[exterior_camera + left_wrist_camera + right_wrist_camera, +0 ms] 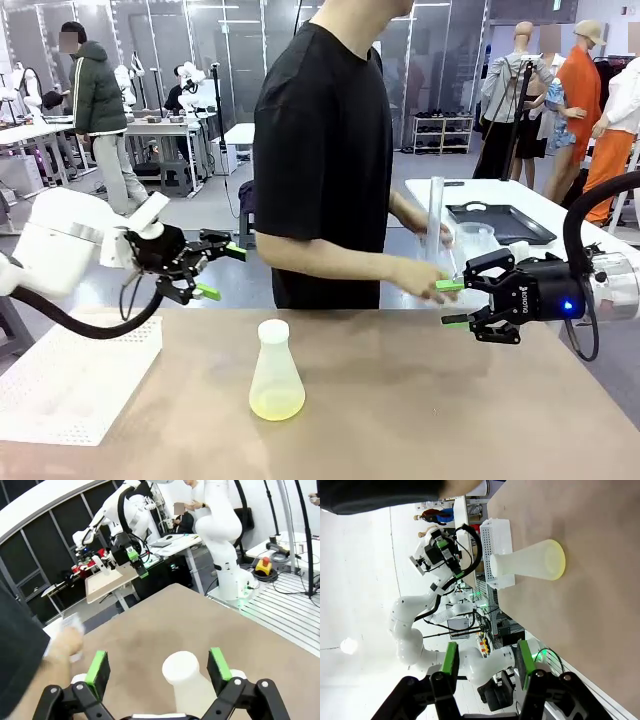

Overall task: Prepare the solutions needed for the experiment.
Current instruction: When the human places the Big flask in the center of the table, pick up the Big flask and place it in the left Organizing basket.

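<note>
A: Whereabouts of the solution point(277, 404)?

B: Centre of the frame, low down. A shallow yellow-green layer in the flask point(276, 372), upright on the table point(420, 400), white on top.

A: And the hands?

B: Left hand point(215, 270), mid-left: spread wide, empty, hovering over the table's far edge, well apart from the flask. Right hand point(452, 303), mid-right: jaws partly apart, nothing between them. Just beside the person's hand point(425, 277) and its tall clear cylinder point(435, 225).

A: Likely trouble from here?

B: Tipping the flask, most of all. Narrow neck, light plastic, hardly any liquid for ballast, so one careless sideways brush from a finger could be enough. Possibly slipping on the sloped wall too, with a grip taken too low. At mid-right, crowding the person's hand or knocking the cylinder during a handover.

A: Surface?

B: Smooth brown tabletop, dry by the look of it. White perforated tray point(70, 385) at lower left, near the edge.

A: Room?

B: Open lab hall. More tables behind, a black tray point(500, 222) on a white one at upper right, glass partitions along the back.
</note>
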{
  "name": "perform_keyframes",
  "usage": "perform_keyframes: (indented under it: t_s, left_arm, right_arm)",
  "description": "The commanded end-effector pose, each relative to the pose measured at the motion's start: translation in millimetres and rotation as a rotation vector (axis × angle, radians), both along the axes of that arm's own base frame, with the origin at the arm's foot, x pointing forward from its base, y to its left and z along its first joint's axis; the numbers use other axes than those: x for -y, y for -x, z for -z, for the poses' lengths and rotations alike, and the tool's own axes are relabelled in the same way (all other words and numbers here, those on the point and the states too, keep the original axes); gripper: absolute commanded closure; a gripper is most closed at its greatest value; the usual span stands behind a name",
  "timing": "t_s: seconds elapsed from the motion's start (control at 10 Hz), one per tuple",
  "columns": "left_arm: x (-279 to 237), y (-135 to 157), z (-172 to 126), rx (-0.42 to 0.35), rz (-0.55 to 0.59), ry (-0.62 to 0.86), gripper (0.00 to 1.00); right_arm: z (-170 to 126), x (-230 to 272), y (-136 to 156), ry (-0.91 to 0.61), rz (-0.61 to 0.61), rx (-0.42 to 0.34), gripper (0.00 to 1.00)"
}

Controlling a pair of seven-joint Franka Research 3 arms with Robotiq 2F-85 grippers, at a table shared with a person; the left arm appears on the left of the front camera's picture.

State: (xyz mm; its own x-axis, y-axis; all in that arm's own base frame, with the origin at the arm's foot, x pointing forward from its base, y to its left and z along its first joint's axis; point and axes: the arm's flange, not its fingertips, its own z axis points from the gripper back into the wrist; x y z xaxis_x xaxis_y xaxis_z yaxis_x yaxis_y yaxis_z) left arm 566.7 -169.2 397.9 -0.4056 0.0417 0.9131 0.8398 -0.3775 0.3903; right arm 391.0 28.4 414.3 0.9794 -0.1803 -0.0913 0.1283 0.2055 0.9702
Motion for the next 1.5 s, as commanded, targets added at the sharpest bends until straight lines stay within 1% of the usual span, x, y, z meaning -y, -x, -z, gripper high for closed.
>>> perform_keyframes:
  t_s: [0.0, 0.2, 0.4, 0.5, 0.9, 1.1, 1.4]
  left_arm:
    - [12, -26, 9, 0.019, 0.098, -0.003, 0.00]
    - [30, -39, 23, 0.011, 0.163, 0.006, 0.00]
    - [40, -46, 34, -0.007, 0.233, 0.017, 0.00]
    - [44, -50, 40, -0.037, 0.265, 0.018, 0.00]
    - [61, -64, 64, -0.144, 0.309, 0.043, 0.00]
    - [70, -66, 77, -0.194, 0.362, 0.006, 0.00]
    - [83, -66, 86, -0.234, 0.396, -0.005, 0.00]
  right_arm:
    - [-1, 0, 0, -0.006, 0.001, 0.003, 0.41]
    - [-1, 0, 0, -0.006, 0.001, 0.003, 0.41]
    - [-1, 0, 0, -0.006, 0.001, 0.003, 0.41]
    - [-1, 0, 0, -0.006, 0.001, 0.003, 0.41]
    - [-1, 0, 0, -0.006, 0.001, 0.003, 0.41]
    - [-1, 0, 0, -0.006, 0.001, 0.003, 0.41]
    - [-1, 0, 0, -0.006, 0.001, 0.003, 0.41]
